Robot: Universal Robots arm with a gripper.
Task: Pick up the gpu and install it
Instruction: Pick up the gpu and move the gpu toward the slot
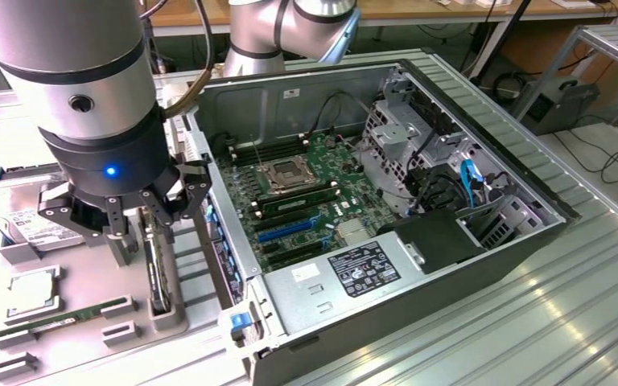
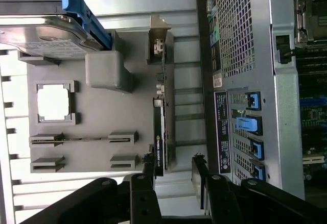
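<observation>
Writing was sparse and mostly too small to read. A black label point(image 1: 363, 265) with white print lay on the power supply inside the open computer case point(image 1: 395, 161). A narrow black sticker point(image 2: 222, 132) with tiny white print ran down the back of the case. A short white line of letters stood on the upper edge of the gpu point(image 2: 159, 132), but I could not read it with certainty.

The exterior view showed the motherboard point(image 1: 331, 193) with its bare processor socket and blue slots. The wrist view showed instead the back panel of the case with its blue latches point(image 2: 253, 101). It also showed the grey tray point(image 2: 102, 112) from above, with a hard drive point(image 2: 46, 30) in a blue frame, a processor chip point(image 2: 53, 103) and a green RAM stick point(image 2: 82, 139).

The gpu stood on its edge in a slot along the tray side nearest the case, on the desk point(image 1: 524, 322) toward the exterior view's left. The gripper point(image 1: 126, 221) hung right above it, its fingers spread apart and holding nothing. In the wrist view the near end of the card lay just beside one fingertip point(image 2: 149, 175); whether they touched I could not tell.
</observation>
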